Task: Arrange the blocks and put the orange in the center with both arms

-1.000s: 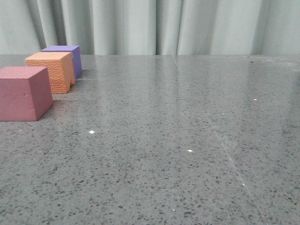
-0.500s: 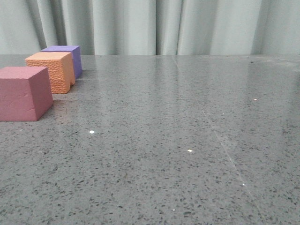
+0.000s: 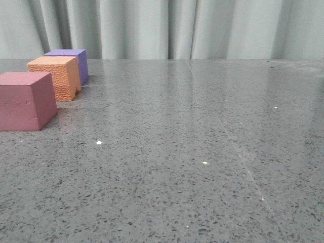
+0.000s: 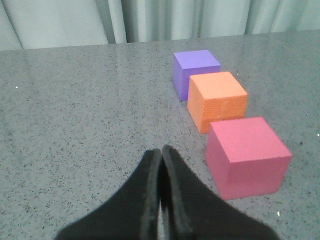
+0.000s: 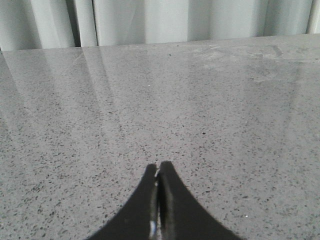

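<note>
Three cubes stand in a row at the left of the grey table: the pink-red cube (image 3: pixel 25 100) nearest, the orange cube (image 3: pixel 56 76) in the middle, the purple cube (image 3: pixel 71 62) farthest. The left wrist view shows the same row: pink-red (image 4: pixel 247 156), orange (image 4: pixel 217 99), purple (image 4: pixel 195 71). My left gripper (image 4: pixel 161 150) is shut and empty, above the table beside the pink-red cube and apart from it. My right gripper (image 5: pixel 158 165) is shut and empty over bare table. Neither gripper shows in the front view.
The speckled grey table (image 3: pixel 202 152) stretches back to a pale curtain (image 3: pixel 177 28) along its far edge. The right wrist view shows only table (image 5: pixel 175 100) and curtain.
</note>
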Action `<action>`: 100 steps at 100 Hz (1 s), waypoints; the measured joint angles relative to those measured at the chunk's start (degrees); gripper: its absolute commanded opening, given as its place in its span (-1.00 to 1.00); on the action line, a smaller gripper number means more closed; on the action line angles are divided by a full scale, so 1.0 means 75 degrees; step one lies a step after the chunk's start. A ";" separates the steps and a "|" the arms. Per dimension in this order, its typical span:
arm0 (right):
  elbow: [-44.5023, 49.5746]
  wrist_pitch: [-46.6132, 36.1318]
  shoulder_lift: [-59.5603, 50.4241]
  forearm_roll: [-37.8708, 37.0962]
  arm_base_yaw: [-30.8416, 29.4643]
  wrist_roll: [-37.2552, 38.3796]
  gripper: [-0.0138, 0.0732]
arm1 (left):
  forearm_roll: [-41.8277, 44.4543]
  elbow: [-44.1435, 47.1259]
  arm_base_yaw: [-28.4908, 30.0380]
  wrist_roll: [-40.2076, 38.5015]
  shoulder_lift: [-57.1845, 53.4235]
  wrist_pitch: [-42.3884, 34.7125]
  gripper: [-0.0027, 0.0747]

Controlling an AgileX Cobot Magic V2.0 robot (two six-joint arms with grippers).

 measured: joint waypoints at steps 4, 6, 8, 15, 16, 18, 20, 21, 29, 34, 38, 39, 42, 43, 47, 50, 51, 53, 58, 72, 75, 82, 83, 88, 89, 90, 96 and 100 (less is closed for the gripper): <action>0.0000 0.0000 0.0000 0.0000 0.0000 0.0000 -0.82 | -0.0221 0.0173 0.0077 0.0309 -0.0203 -0.0093 -0.98; 0.0000 0.0000 0.0000 0.0000 0.0000 0.0000 -0.82 | -0.0338 0.0260 0.0121 0.0459 -0.0306 -0.0128 -0.98; 0.0000 0.0000 0.0000 0.0000 0.0000 0.0000 -0.82 | -0.0460 0.0321 0.0170 0.0561 -0.0410 -0.0190 -0.98; 0.0000 0.0000 0.0000 0.0000 0.0000 0.0000 -0.82 | -0.0935 0.0621 0.0373 0.1057 -0.0766 -0.0354 -0.98; 0.0000 0.0000 0.0000 0.0000 0.0000 0.0000 -0.82 | -0.0991 0.0681 0.0395 0.1162 -0.0801 -0.0370 -0.98; 0.0000 0.0000 0.0000 0.0000 0.0000 0.0000 -0.82 | -0.1159 0.0774 0.0467 0.1327 -0.0905 -0.0398 -0.98; 0.0000 0.0000 0.0000 0.0000 0.0000 0.0000 -0.82 | -0.1334 0.0869 0.0544 0.1494 -0.1006 -0.0453 -0.98; 0.0000 0.0000 0.0000 0.0000 0.0000 0.0000 -0.82 | -0.1394 0.0901 0.0570 0.1554 -0.1039 -0.0467 -0.98; 0.0000 0.0000 0.0000 0.0000 0.0000 0.0000 -0.82 | -0.2133 0.1268 0.0918 0.2237 -0.1419 -0.0745 -0.98; 0.0000 0.0000 0.0000 0.0000 0.0000 0.0000 -0.82 | -0.2528 0.1564 0.1139 0.2729 -0.1605 -0.1034 -0.98; 0.0000 0.0000 0.0000 0.0000 0.0000 0.0000 -0.82 | -0.2813 0.1763 0.1334 0.3006 -0.1744 -0.1308 -0.98; 0.0000 0.0000 0.0000 0.0000 0.0000 0.0000 -0.82 | -0.2853 0.1846 0.1366 0.3100 -0.1765 -0.1435 -0.98; 0.0000 0.0000 0.0000 0.0000 0.0000 0.0000 -0.82 | -0.2991 0.2016 0.1499 0.3254 -0.1843 -0.1710 -0.98; 0.0000 0.0000 0.0000 0.0000 0.0000 0.0000 -0.82 | -0.3044 0.2060 0.1567 0.3286 -0.1879 -0.1850 -0.98; 0.0000 0.0000 0.0000 0.0000 0.0000 0.0000 -0.82 | -0.3163 0.2318 0.1740 0.3426 -0.1951 -0.2213 -0.98; 0.0000 0.0000 0.0000 0.0000 0.0000 0.0000 -0.82 | -0.3267 0.2486 0.1914 0.3479 -0.1999 -0.2578 -0.98; 0.0000 0.0000 0.0000 0.0000 0.0000 0.0000 -0.82 | -0.3286 0.2568 0.1947 0.3501 -0.2000 -0.2653 -0.98; 0.0000 0.0000 0.0000 0.0000 0.0000 0.0000 -0.82 | -0.3359 0.2689 0.2052 0.3538 -0.2012 -0.2862 -0.98; 0.0000 0.0000 0.0000 0.0000 0.0000 0.0000 -0.82 | -0.3598 0.2856 0.2298 0.3632 -0.2031 -0.3193 -0.98; 0.0000 0.0000 0.0000 0.0000 0.0000 0.0000 -0.82 | -0.4699 0.2868 0.2849 0.4163 -0.2082 -0.3882 -0.98; 0.0000 0.0000 0.0000 0.0000 0.0000 0.0000 -0.82 | -0.4811 0.2868 0.2870 0.4243 -0.2112 -0.3902 -0.98; 0.0000 0.0000 0.0000 0.0000 0.0000 0.0000 -0.82 | -0.4977 0.2868 0.2890 0.4500 -0.2126 -0.3919 -0.98; 0.0000 0.0000 0.0000 0.0000 0.0000 0.0000 -0.82 | -0.4999 0.2868 0.2890 0.4524 -0.2126 -0.3919 -0.98; 0.0000 0.0000 0.0000 0.0000 0.0000 0.0000 -0.82 | -0.5051 0.2868 0.2890 0.4694 -0.2126 -0.3919 -0.98; 0.0000 0.0000 0.0000 0.0000 0.0000 0.0000 -0.82 | -0.5049 0.2868 0.2890 0.4714 -0.2126 -0.3919 -0.98; 0.0000 0.0000 0.0000 0.0000 0.0000 0.0000 -0.82 | -0.5066 0.2868 0.2890 0.4734 -0.2126 -0.3919 -0.98; 0.0000 0.0000 0.0000 0.0000 0.0000 0.0000 -0.82 | -0.5078 0.2868 0.2890 0.4872 -0.2126 -0.3919 -0.98; 0.0000 0.0000 0.0000 0.0000 0.0000 0.0000 -0.82 | -0.5096 0.2868 0.2890 0.4943 -0.2126 -0.3919 -0.98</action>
